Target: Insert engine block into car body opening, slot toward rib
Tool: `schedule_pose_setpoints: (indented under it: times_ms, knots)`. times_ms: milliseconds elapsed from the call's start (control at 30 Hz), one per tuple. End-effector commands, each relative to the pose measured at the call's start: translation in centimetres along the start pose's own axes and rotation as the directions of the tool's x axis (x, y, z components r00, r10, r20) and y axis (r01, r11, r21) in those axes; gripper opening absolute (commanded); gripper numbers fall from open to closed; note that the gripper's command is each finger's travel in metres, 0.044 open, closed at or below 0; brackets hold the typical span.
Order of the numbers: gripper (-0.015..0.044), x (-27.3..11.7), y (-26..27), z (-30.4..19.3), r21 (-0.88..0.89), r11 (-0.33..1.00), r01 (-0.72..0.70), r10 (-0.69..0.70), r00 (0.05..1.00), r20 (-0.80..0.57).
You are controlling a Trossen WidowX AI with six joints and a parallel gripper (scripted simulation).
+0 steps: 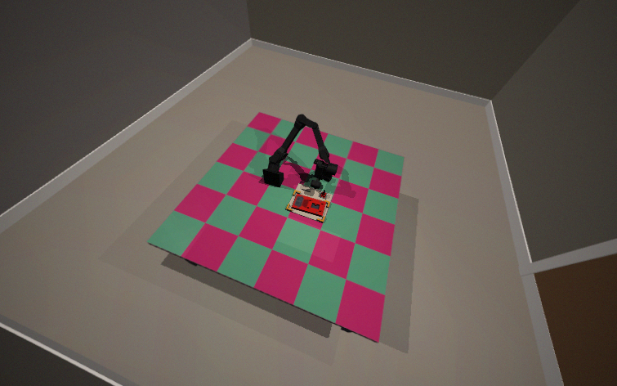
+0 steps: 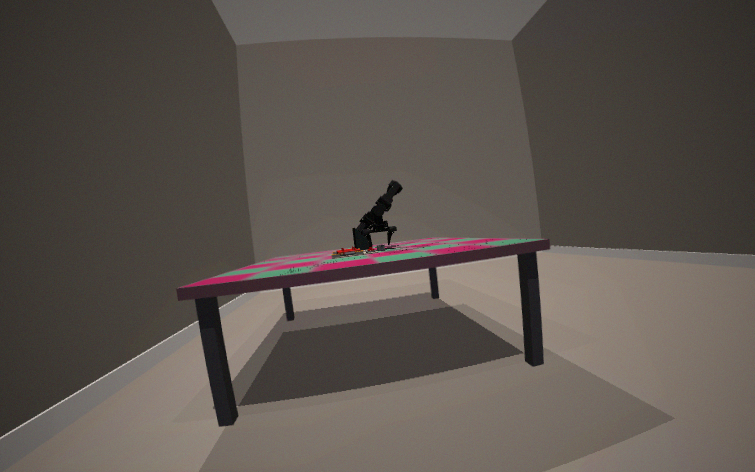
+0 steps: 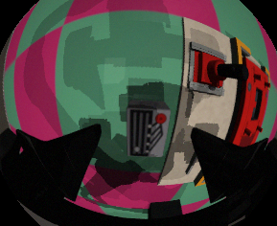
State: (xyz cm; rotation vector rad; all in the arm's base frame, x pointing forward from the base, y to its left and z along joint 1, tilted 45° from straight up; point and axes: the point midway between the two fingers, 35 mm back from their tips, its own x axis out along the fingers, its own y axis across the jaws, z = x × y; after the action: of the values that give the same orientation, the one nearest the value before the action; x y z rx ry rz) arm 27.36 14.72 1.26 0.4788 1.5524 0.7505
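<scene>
The grey engine block (image 3: 148, 131), with black slots and a red round spot, lies on the table just outside the board, left of its edge in the wrist view. The red car body (image 3: 246, 115) (image 1: 311, 199) lies on the cream board; a dark opening (image 3: 258, 104) shows in it. Which feature is the rib, I cannot tell. My gripper (image 3: 147, 131) (image 1: 315, 183) (image 2: 390, 243) is open and empty. In the wrist view its fingertips stand wide to either side of the block, with the block centred between them; the right fingertip overlaps the board in view.
On the cream board (image 3: 213, 115) (image 1: 315, 192), a red part with a black knob (image 3: 233, 71) stands up from a grey frame (image 3: 192, 69). Yellow corner pieces edge the car body's area. The checkered table (image 1: 214, 246) (image 2: 462, 249) bears the board and the arm.
</scene>
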Motion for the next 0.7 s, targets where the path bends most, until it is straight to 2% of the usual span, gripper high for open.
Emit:
schedule_pose_setpoints:
  times_ms: [0, 333, 600, 667]
  knots:
    - [0.044, 0.34, 0.0, -0.05, 0.006, 1.0, -0.005, 0.005, 1.0, -0.001]
    - [0.0177, 0.34, 0.0, -0.05, 0.006, 1.0, -0.005, 0.005, 1.0, -0.001]
    - [0.0124, 0.34, 0.0, -0.05, 0.006, 1.0, -0.005, 0.005, 1.0, -0.001]
    - [0.0072, 0.3, 0.0, -0.04, 0.006, 1.0, -0.005, 0.005, 1.0, -0.001]
